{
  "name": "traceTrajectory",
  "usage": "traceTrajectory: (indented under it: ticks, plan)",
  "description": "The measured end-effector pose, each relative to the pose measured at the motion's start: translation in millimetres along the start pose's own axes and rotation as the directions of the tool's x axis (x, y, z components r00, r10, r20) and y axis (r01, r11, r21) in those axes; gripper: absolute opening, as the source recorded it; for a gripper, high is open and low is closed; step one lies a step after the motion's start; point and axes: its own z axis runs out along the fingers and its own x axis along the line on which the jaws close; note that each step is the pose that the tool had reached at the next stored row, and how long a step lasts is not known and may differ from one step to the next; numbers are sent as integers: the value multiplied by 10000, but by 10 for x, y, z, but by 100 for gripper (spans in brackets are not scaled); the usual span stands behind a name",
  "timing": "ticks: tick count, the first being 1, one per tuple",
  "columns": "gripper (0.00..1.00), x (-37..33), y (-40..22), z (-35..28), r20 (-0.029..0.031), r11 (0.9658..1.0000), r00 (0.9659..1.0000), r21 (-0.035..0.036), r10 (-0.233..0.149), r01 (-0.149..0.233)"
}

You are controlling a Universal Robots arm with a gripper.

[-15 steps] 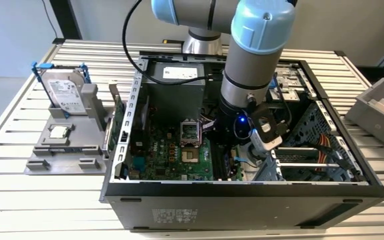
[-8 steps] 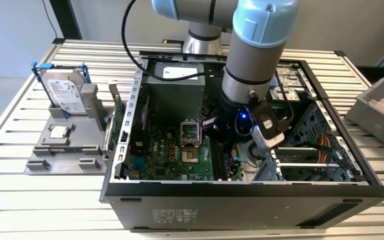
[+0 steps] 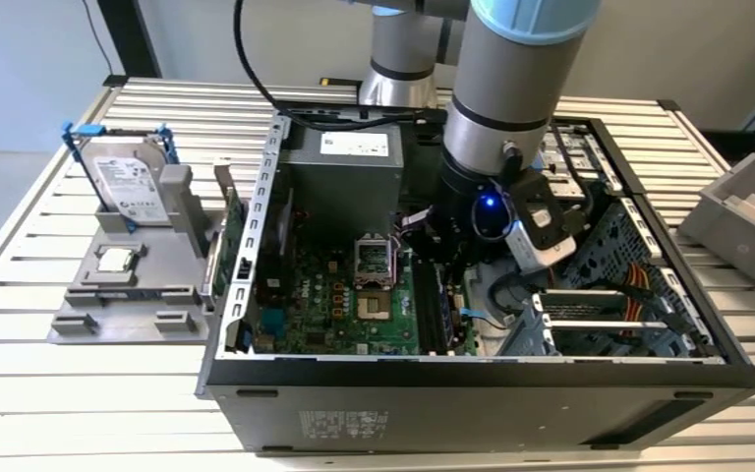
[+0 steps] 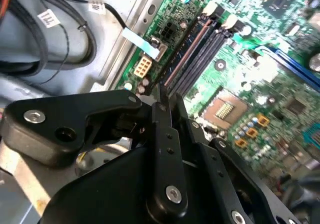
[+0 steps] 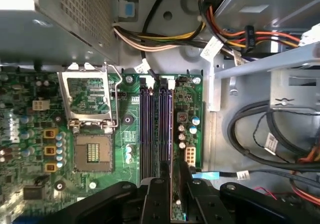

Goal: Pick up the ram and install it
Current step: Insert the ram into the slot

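Observation:
The arm [image 3: 509,98] reaches down into the open computer case [image 3: 483,379]. My gripper [image 5: 173,173] hangs low over the black memory slots [image 5: 152,129] at the motherboard's edge. It is shut on the ram [image 5: 176,204], a thin green board standing on edge between the black fingers. The stick lines up with the outermost slot, the one nearest the board's edge. In the second wrist view the gripper [image 4: 166,96] points along the same slots, and the ram's thin edge [image 4: 186,56] runs down that outer slot. I cannot tell whether it is fully seated.
The empty CPU socket [image 5: 92,154] and the power supply [image 3: 345,167] flank the slots. Cable bundles [image 5: 260,134] and the drive cage [image 3: 613,315] crowd the other side. On the exterior view's left stand a hard drive [image 3: 129,182], a chip [image 3: 118,261] and a green card [image 3: 233,246].

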Motion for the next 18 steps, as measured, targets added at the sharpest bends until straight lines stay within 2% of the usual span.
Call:
traceTrajectory:
  ticks: [1,2,18]
  plan:
    - [100,0,0,0,-1,10000,10000,0,2,-2]
    - [0,0,0,0,-1,10000,10000,-4,3,-3]
    - [0,-7,0,0,-1,10000,10000,-24,3,-3]
